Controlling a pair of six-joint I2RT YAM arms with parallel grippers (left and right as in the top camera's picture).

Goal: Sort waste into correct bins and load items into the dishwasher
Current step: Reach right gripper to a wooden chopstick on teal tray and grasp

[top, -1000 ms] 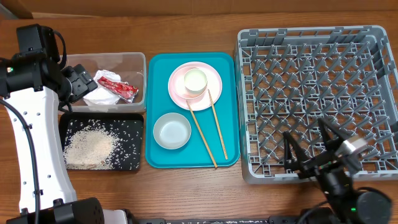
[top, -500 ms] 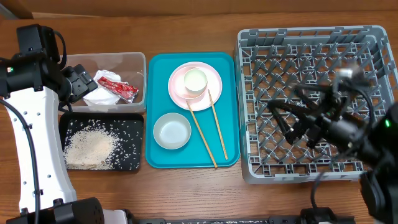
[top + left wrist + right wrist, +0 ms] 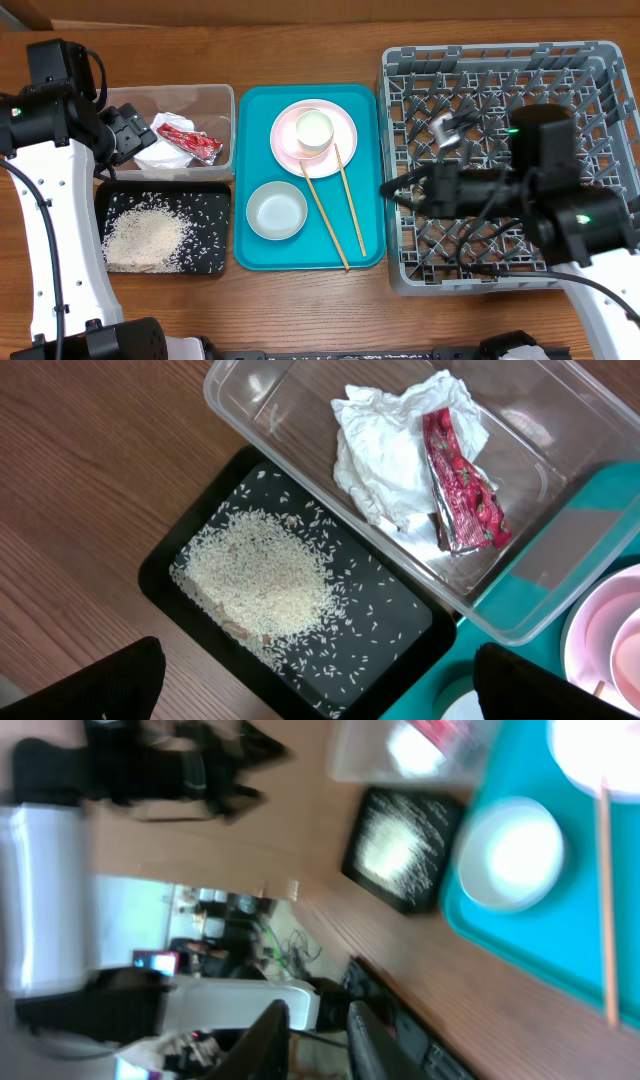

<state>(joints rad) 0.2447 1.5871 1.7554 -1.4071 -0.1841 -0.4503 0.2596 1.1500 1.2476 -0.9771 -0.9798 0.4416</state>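
The clear tub holds a crumpled red wrapper and a white tissue. Rice lies in the black tray. A pink plate with a white cup on it, a pale bowl and two chopsticks lie on the teal tray. My left gripper hangs open and empty at the tub's left end, with the rice below it. My right gripper points left over the grey dish rack, fingers nearly together, holding nothing.
The dish rack fills the right half of the table and has nothing in it. Bare wood runs along the front edge. The right wrist view is blurred and shows the bowl, a chopstick and the black tray.
My right arm has swung from the rack's front right corner up over the rack towards the teal tray, and its jaws have gone from wide open to nearly closed. The left arm is still.
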